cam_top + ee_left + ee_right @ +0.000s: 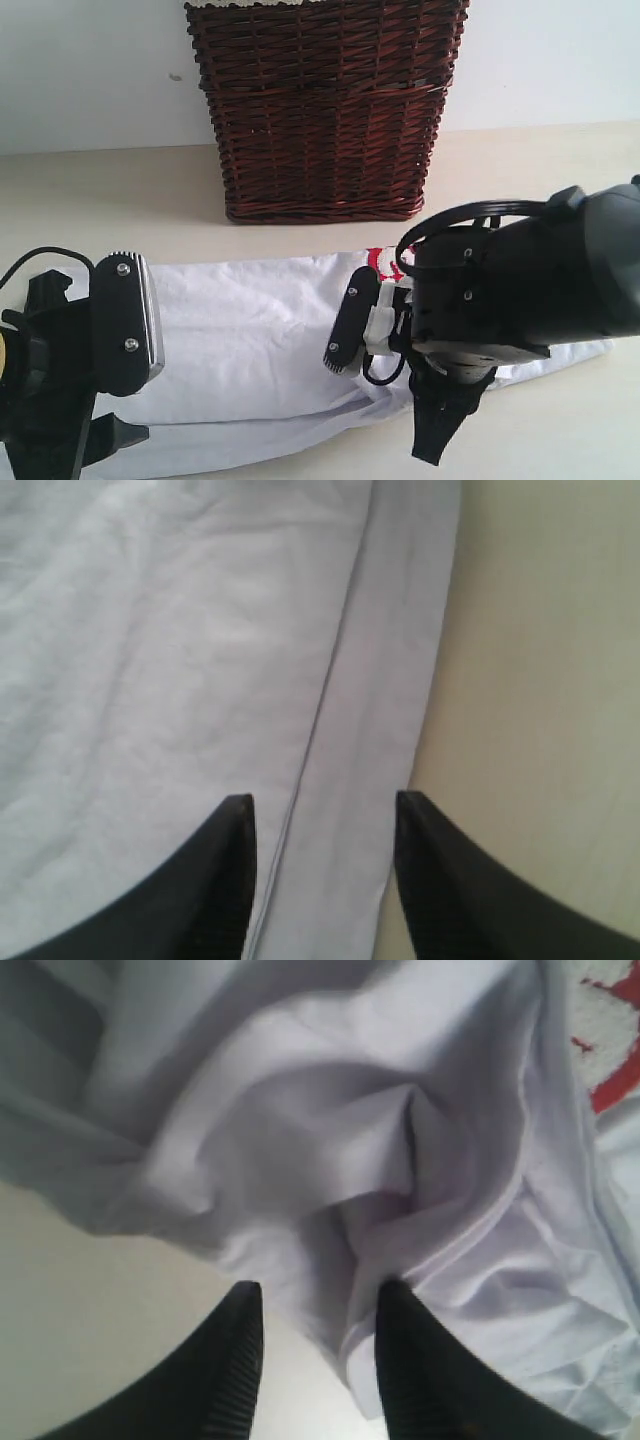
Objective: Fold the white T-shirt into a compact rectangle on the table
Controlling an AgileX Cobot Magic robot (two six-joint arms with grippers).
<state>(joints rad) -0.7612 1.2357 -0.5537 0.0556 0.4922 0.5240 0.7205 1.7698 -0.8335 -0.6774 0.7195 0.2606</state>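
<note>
- Two risks stand out. The right claw (320,1285) has its fingers apart around a raised fold (I cannot tell if it is pinched). It may catch only one thin layer, so the cloth slips free or drags crooked.
- The left claw (322,798) stands open, straddling the doubled strip along the shirt's edge. A shallow close could skid over the smooth table (530,170) and miss the cloth.
- The white T-shirt (250,330) lies spread across the near part of the table, in front of the wicker basket (325,110) toward the far edge. It is flat under the left claw and bunched under the right, beside the red-edged lettering (612,1045).

white T-shirt (250,320): 1 | basket (325,110): 1 | table (540,170): 1 | left hand (322,798), right hand (320,1286): 2
</note>
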